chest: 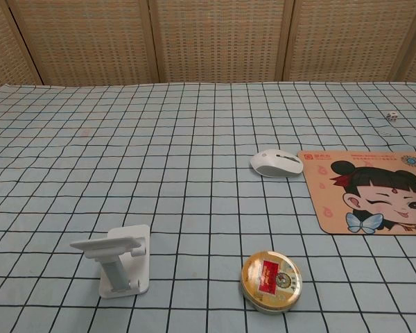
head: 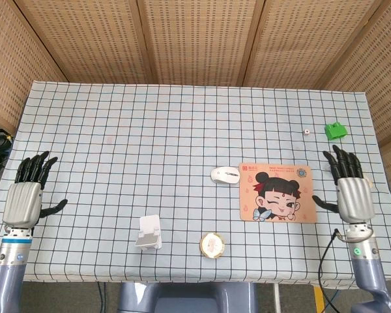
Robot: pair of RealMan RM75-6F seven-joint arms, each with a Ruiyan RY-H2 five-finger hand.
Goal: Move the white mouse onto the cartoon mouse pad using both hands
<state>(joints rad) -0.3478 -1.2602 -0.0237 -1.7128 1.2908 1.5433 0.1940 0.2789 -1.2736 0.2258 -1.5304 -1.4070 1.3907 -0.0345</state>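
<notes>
While the white mouse (head: 225, 174) is lying just left of the cartoon mouse pad (head: 277, 192), the left hand (head: 25, 198) and right hand (head: 350, 193) are hovering spread and empty, the left one facing a long reach. In the chest view no hand is showing; a careless push is risking sliding the pad.

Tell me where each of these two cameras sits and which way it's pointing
Head view: high above the near edge, looking steeply down on the whole table; shows the left hand and right hand, both open.
Chest view: low at the near edge, looking across toward the wicker wall; no arm visible.
Shared: white mouse, cartoon mouse pad, round tin, white stand.
</notes>
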